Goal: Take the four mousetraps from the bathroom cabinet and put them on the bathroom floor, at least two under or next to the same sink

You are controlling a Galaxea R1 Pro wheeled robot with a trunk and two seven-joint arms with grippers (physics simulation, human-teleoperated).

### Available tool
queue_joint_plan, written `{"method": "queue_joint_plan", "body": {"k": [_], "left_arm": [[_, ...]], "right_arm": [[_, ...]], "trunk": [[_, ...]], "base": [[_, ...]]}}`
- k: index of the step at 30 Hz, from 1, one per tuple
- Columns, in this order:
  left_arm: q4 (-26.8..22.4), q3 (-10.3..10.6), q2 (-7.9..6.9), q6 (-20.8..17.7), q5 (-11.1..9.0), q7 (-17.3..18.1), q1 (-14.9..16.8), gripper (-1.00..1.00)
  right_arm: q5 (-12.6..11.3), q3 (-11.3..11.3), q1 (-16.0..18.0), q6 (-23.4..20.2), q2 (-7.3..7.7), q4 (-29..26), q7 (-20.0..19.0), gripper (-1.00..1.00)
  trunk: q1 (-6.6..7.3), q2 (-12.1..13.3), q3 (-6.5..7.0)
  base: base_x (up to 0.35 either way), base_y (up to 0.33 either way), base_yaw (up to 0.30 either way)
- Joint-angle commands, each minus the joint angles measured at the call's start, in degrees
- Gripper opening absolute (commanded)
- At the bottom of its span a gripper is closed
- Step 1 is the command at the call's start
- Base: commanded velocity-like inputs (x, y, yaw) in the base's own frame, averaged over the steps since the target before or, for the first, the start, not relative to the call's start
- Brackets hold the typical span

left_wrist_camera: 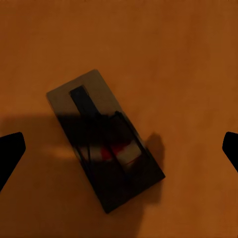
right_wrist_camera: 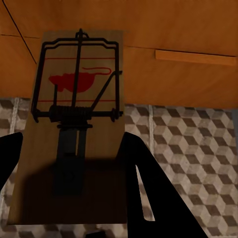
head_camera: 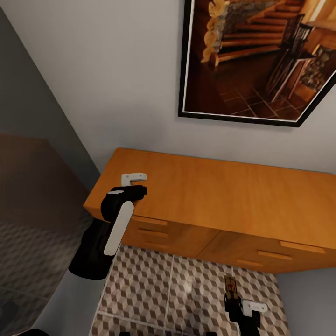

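Note:
The orange-brown cabinet point(head_camera: 224, 196) stands against the wall, its drawers shut. One mousetrap point(left_wrist_camera: 104, 141) lies flat on the cabinet top in shadow, directly below my left gripper point(head_camera: 136, 184), which is open, its dark fingertips point(left_wrist_camera: 10, 153) wide apart on either side of the trap. My right gripper point(head_camera: 240, 305) is low over the bathroom floor point(head_camera: 154, 294) in front of the cabinet and is shut on another mousetrap point(right_wrist_camera: 74, 114), a wooden board with black wire and a red mouse print, also seen as the small held mousetrap point(head_camera: 230, 285). The sink is out of view.
A large framed picture point(head_camera: 261, 56) hangs on the white wall above the cabinet. A grey wall point(head_camera: 28, 93) and a dark opening lie to the left. A drawer handle point(right_wrist_camera: 196, 57) shows behind the held trap. Cube-patterned tiles point(right_wrist_camera: 193, 148) spread in front of the cabinet.

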State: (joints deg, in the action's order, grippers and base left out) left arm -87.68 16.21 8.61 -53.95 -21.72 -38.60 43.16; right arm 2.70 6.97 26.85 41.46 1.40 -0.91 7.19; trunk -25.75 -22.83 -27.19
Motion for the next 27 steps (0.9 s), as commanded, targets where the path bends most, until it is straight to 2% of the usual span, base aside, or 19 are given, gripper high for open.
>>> {"method": "queue_joint_plan", "body": {"k": [1,15,27], "left_arm": [[-0.04,0.05,-0.02,-0.13,-0.57,-0.60,0.06,1.00],[-0.04,0.05,-0.06,-0.11,-0.55,-0.60,0.00,1.00],[-0.04,0.05,-0.06,-0.13,-0.57,-0.60,-0.03,1.00]], "right_arm": [[0.20,0.33,0.04,0.20,-0.03,0.05,0.10,-1.00],[0.20,0.33,0.04,0.20,0.00,0.03,0.10,-1.00],[0.20,0.33,0.04,0.20,0.00,0.06,0.10,-1.00]], "trunk": [[-0.04,-0.09,-0.08],[-0.04,-0.09,-0.08],[-0.04,-0.09,-0.64]], "base": [[0.065,0.000,0.000],[0.016,0.000,0.000],[0.000,0.000,0.000]]}}
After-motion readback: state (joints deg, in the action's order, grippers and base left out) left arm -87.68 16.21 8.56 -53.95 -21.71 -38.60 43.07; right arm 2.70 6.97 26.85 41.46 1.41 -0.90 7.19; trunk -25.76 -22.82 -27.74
